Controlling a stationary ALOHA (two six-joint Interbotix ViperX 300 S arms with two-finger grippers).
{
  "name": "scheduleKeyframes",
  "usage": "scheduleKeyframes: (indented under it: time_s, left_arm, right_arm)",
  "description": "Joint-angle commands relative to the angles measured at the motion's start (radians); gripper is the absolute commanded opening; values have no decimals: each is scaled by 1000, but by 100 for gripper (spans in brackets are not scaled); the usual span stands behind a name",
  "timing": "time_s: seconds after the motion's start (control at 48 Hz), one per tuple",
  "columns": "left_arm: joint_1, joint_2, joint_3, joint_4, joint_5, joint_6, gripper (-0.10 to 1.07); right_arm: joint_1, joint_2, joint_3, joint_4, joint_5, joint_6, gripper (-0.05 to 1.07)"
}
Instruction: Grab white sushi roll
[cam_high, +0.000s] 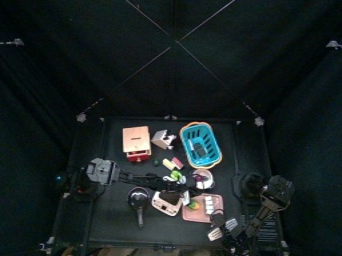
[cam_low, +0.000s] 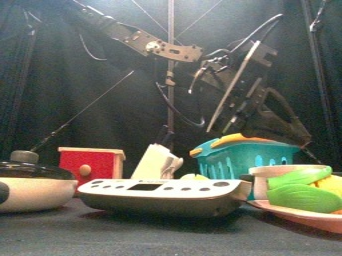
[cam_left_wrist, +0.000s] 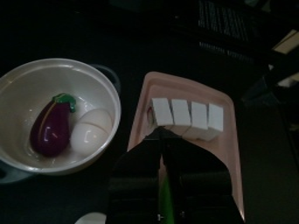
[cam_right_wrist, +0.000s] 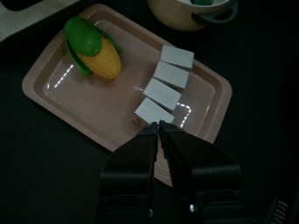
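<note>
A row of white sushi rolls (cam_right_wrist: 167, 79) lies on a pink tray (cam_right_wrist: 65, 96) beside a corn cob (cam_right_wrist: 96, 52). My right gripper (cam_right_wrist: 160, 129) hangs just above the tray. Its tips are at the near edge of the closest white roll (cam_right_wrist: 151, 110). The jaws leave only a narrow slit and nothing shows between them. The left wrist view shows the same white sushi rolls (cam_left_wrist: 188, 112) on the tray (cam_left_wrist: 228, 166), beyond my left gripper (cam_left_wrist: 163, 150). From above, the tray (cam_high: 201, 210) sits at the table's front right, and the left arm (cam_high: 96, 174) reaches across from the left to the tray.
A white bowl (cam_left_wrist: 21, 83) holding a purple eggplant (cam_left_wrist: 52, 127) and an egg (cam_left_wrist: 93, 125) stands next to the tray. A red box (cam_high: 136, 143) and a blue basket (cam_high: 201, 144) are further back. A dark pan (cam_high: 138, 198) lies at the front left.
</note>
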Motion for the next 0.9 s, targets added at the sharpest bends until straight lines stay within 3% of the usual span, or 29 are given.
scheduleKeyframes:
  time_s: [0.0, 0.167, 0.417, 0.708, 0.875]
  left_arm:
    - [-9, -101, 41, 49, -18, 0, 40]
    - [-21, -204, 156, 92, -32, 0, 40]
    - [-35, -339, 345, 110, -58, -2, 40]
    - [-51, -471, 569, 109, -250, -5, 40]
    - [-51, -522, 653, 109, -291, -5, 40]
  right_arm:
    - [-29, -54, -11, 0, 12, 12, 58]
    - [-87, -55, -37, 9, 18, 6, 72]
    - [-138, -58, -28, 20, 32, 9, 104]
    - [-224, -67, 9, 98, 21, 5, 104]
    - [-255, -71, 41, 110, -77, 3, 104]
